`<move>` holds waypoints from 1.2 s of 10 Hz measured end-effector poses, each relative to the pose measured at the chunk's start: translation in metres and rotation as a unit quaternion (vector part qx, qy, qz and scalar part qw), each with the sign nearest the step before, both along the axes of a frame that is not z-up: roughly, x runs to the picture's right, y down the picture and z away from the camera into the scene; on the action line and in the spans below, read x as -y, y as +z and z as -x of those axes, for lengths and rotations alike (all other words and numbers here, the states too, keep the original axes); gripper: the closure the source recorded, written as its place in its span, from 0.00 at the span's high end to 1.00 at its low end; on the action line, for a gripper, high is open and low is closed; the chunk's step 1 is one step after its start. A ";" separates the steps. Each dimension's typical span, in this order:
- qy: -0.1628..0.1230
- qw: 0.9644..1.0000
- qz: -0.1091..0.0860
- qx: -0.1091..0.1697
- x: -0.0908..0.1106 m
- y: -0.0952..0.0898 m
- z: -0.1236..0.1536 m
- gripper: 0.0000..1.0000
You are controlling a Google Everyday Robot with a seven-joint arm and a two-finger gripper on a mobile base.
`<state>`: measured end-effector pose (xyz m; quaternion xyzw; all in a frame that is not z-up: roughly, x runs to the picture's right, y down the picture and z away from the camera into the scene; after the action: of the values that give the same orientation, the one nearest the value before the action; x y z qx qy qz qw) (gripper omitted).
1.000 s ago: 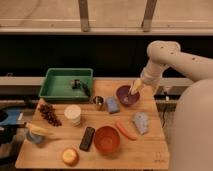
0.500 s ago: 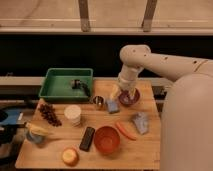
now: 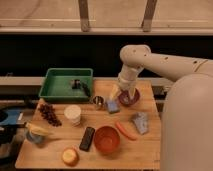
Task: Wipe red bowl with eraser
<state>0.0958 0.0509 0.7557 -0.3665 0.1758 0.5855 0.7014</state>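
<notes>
Gripper point(image 3: 116, 93) hangs spread, empty, well beyond the red bowl point(image 3: 107, 139). It should straddle the eraser point(image 3: 87, 138) across its narrow width, just beside that bowl.

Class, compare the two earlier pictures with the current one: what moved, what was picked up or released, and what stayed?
The arm swung toward the picture's left, bringing the open tool beside the purple bowl and near the blue block. Nothing was grasped or released. The red bowl, the eraser and the other items stayed put.
</notes>
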 end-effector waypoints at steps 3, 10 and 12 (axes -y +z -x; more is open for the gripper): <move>-0.026 0.998 0.016 0.053 -0.019 0.003 0.060 0.73; -0.128 0.979 0.102 0.124 -0.108 0.009 0.150 0.73; -0.145 0.974 0.117 0.130 -0.120 0.011 0.159 0.73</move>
<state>-0.0630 0.1712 0.7667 -0.4896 0.2014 0.4005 0.7478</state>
